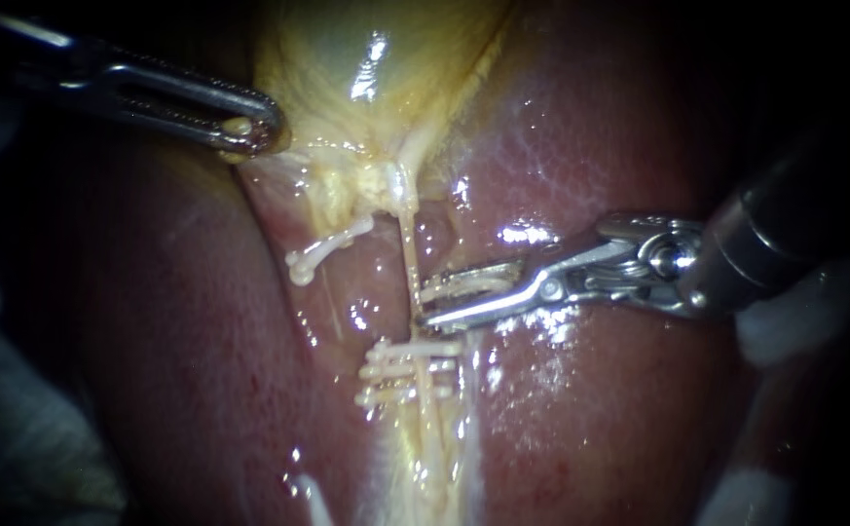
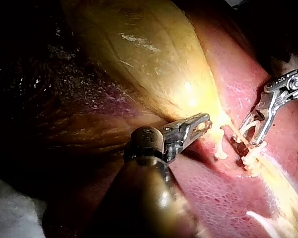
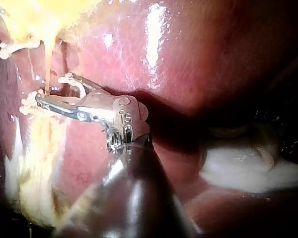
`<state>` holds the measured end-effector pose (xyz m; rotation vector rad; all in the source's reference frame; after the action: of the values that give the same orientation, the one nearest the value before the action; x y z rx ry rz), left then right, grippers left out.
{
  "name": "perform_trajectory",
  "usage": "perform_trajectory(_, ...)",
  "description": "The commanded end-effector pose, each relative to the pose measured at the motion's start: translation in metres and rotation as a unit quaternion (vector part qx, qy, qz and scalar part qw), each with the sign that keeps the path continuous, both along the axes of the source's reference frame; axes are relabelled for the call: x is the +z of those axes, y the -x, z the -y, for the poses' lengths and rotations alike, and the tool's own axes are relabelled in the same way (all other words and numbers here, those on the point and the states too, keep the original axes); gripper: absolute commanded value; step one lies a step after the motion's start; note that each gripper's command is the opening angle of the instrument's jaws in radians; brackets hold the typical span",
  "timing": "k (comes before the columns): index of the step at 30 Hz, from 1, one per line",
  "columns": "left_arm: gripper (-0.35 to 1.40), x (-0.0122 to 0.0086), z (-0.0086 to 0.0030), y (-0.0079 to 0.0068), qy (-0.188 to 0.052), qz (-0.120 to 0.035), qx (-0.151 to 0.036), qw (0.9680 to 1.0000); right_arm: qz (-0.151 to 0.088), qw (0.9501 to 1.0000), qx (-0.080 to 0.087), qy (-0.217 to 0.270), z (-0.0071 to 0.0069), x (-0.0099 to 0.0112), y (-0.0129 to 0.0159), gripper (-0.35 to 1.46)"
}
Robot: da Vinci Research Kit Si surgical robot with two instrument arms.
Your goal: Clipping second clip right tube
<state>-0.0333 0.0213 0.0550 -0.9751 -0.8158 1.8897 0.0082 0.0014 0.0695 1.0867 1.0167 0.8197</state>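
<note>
A thin pale tube (image 1: 411, 255) runs down from the yellow gallbladder (image 1: 366, 58) over the liver (image 1: 619, 127). My right instrument (image 1: 425, 300) (image 3: 50, 87) comes in from the right. Its jaws stand open just right of this tube, and a white clip (image 1: 463, 285) lies inside them. Just below, several white clips (image 1: 410, 370) cross the same tube. To the left, another white clip (image 1: 327, 248) sits on a short left tube. My left instrument (image 1: 254, 127) (image 2: 203, 123) is shut on the gallbladder's lower edge. In the left wrist view my right instrument (image 2: 252, 137) stands beyond it.
Wet red liver surrounds the tubes on both sides. White gauze (image 1: 794, 321) (image 3: 248, 163) lies under my right instrument's shaft, and more gauze (image 2: 10, 213) sits beside my left shaft. Yellow fatty tissue (image 1: 434, 458) trails below the clips.
</note>
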Motion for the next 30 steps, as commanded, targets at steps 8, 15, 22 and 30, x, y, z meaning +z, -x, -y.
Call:
perform_trajectory(8,-0.35,0.0000,0.0000,0.0001,0.000,-0.001,-0.001,1.0000,-0.017,0.9998,-0.004,-0.006,0.0013,-0.0005,-0.0022,0.50)
perform_trajectory(15,-0.35,0.0001,0.0000,0.0002,0.000,-0.001,-0.001,1.0000,-0.030,0.9995,0.002,-0.011,0.0021,-0.0007,-0.0035,0.50)
perform_trajectory(22,-0.35,0.0001,0.0000,0.0002,0.000,-0.001,-0.001,1.0000,-0.053,0.9984,-0.003,-0.020,0.0028,-0.0021,-0.0041,0.50)
perform_trajectory(30,-0.35,0.0001,0.0000,0.0001,0.000,-0.001,-0.001,1.0000,-0.084,0.9959,0.005,-0.034,0.0023,-0.0053,-0.0046,0.50)
